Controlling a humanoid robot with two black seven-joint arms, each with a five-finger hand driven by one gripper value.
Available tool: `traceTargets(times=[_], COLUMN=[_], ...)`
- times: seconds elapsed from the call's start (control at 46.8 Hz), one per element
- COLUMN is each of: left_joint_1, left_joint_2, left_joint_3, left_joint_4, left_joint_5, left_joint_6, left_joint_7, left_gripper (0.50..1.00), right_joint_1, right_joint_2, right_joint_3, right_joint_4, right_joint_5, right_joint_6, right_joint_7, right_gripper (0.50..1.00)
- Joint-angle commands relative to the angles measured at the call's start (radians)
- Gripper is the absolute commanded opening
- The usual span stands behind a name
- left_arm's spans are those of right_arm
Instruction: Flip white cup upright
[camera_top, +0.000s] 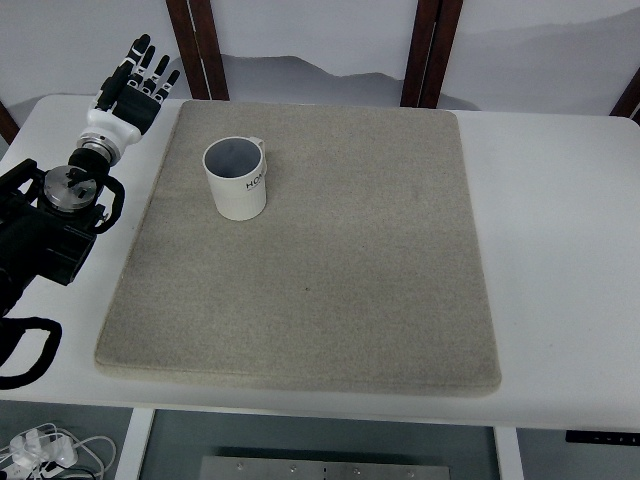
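A white cup (238, 180) with dark lettering stands upright, mouth up, on the far left part of the grey mat (320, 260). Its handle points toward the far side. My left hand (135, 80) is at the table's far left corner, beyond and to the left of the cup, well apart from it. Its fingers are spread and hold nothing. The black left arm comes in from the left edge. The right arm is out of view.
The mat lies on a white table (550, 250). Dark wooden posts (200, 45) stand behind the table at the back. Cables (40, 450) lie on the floor at the lower left.
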Motion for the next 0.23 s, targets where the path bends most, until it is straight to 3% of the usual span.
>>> traceTargets(times=[0.0,0.214], left_joint_1=[0.000,0.003], left_joint_2=[0.000,0.000], left_joint_3=[0.000,-0.002], left_joint_4=[-0.001,-0.004], left_joint_5=[0.000,0.000], left_joint_6=[-0.001,-0.001], left_joint_7=[0.001,-0.001], left_gripper=[1.000,1.000], right_joint_1=[-0.001,-0.003], right_joint_2=[0.000,0.000], right_joint_3=[0.000,0.000], right_joint_4=[0.000,0.000], right_joint_5=[0.002,0.000], right_joint_6=[0.000,0.000], right_joint_7=[0.000,0.000], right_gripper=[0.952,0.952])
